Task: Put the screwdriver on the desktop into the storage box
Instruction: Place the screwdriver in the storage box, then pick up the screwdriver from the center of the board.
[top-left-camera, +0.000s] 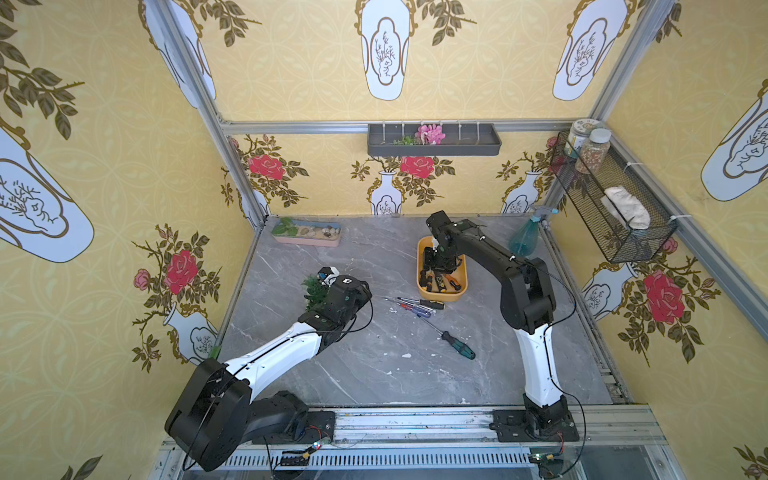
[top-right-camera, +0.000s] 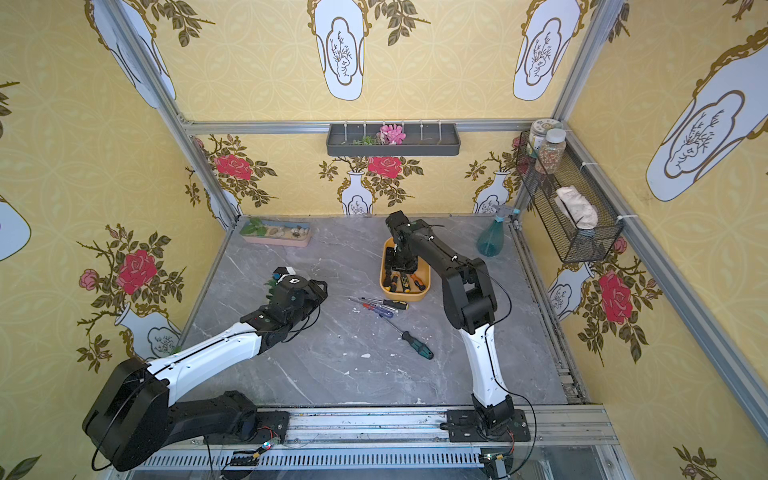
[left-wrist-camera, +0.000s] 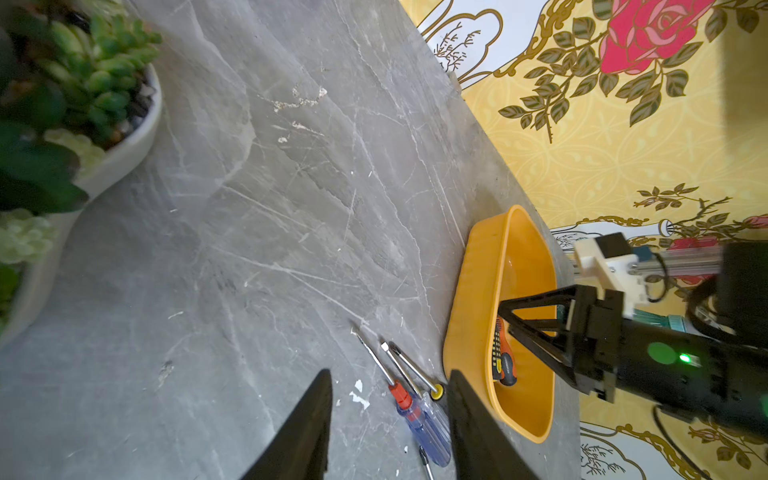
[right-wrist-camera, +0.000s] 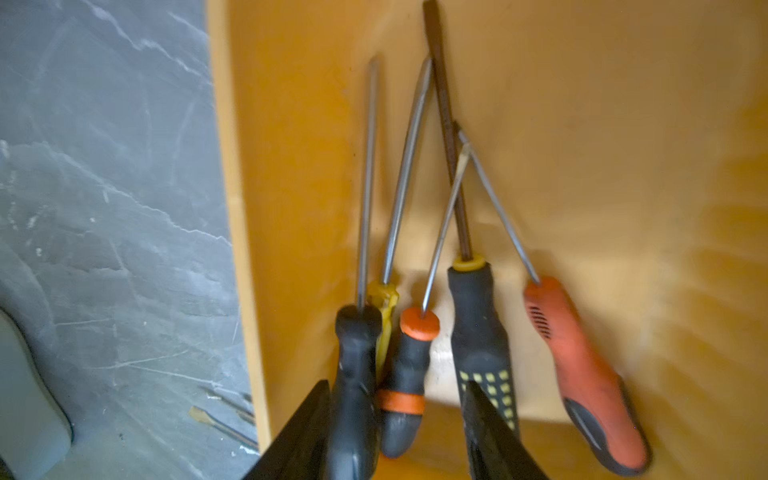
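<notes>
while right end effector (right-wrist-camera: 397, 386) hangs inside storage box (top-left-camera: 442, 296), jaws apart over five screwdrivers (right-wrist-camera: 478, 316) lying there, left end effector (left-wrist-camera: 390, 374) hovers over worktop (top-left-camera: 353, 374), jaws apart, empty. green-handled screwdriver (top-left-camera: 457, 345) on worktop; three screwdrivers (top-left-camera: 434, 304) beside box.

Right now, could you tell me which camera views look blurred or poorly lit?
Right wrist view: motion blur smears the orange-handled screwdriver in the storage box. Left wrist view: desktop sharp, potted succulent shadowed and soft. Both top views: sharp, evenly lit, edges bent by wide-angle distortion.
</notes>
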